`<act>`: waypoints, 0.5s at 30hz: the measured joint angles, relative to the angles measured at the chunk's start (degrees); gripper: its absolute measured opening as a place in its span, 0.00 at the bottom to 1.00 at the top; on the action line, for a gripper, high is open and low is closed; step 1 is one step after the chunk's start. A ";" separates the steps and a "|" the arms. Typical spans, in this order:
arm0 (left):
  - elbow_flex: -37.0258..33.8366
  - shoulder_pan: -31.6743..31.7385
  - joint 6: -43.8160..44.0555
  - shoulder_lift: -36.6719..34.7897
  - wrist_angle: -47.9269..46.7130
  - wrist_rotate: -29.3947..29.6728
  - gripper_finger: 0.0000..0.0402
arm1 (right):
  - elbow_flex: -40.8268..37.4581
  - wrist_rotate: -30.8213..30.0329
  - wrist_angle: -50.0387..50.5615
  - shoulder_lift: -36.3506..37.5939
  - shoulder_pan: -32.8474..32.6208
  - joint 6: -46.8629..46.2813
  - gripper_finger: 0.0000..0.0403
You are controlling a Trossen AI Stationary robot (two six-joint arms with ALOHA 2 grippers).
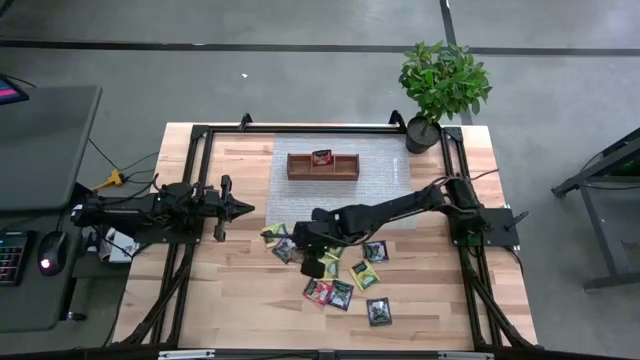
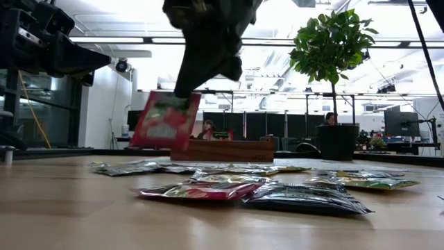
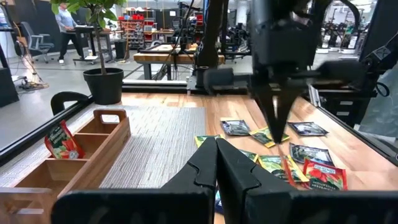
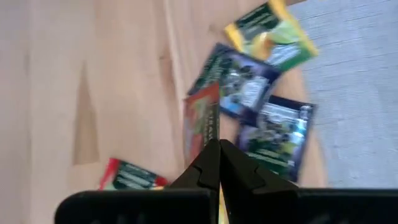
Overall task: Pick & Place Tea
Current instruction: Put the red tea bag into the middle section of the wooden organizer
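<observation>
From overhead, my right claw (image 1: 312, 265) and its arm cover part of the tea packets (image 1: 345, 280) beneath them, and I cannot read any label. In the low view the arm is cut off by the top edge, and the red packet (image 2: 165, 121) hanging under the claw is blurred. Through the right wrist camera that packet shows only edge-on, its lower end hidden behind the fingers (image 4: 211, 163); the packets past the claw are blurred. The plant (image 3: 99, 37) beyond my left claw (image 3: 216, 163) is cropped.
</observation>
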State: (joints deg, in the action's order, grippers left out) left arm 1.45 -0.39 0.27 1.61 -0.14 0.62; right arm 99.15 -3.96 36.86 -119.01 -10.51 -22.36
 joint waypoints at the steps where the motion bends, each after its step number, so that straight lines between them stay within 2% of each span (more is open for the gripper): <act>1: 0.00 -0.02 0.00 0.00 -0.02 0.00 0.00 | 0.00 -1.16 0.81 0.69 0.32 0.49 0.00; 9: 0.00 -0.02 0.00 0.00 -0.02 -0.01 0.00 | 0.03 -7.34 7.28 3.46 5.59 7.61 0.00; 15: 0.00 -0.02 0.00 0.02 -0.02 0.00 0.00 | 0.04 -7.52 9.48 4.90 11.54 14.65 0.00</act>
State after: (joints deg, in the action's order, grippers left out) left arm 1.45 -0.40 0.27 1.63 -0.16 0.62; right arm 99.20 -11.48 46.33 -114.11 1.03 -7.71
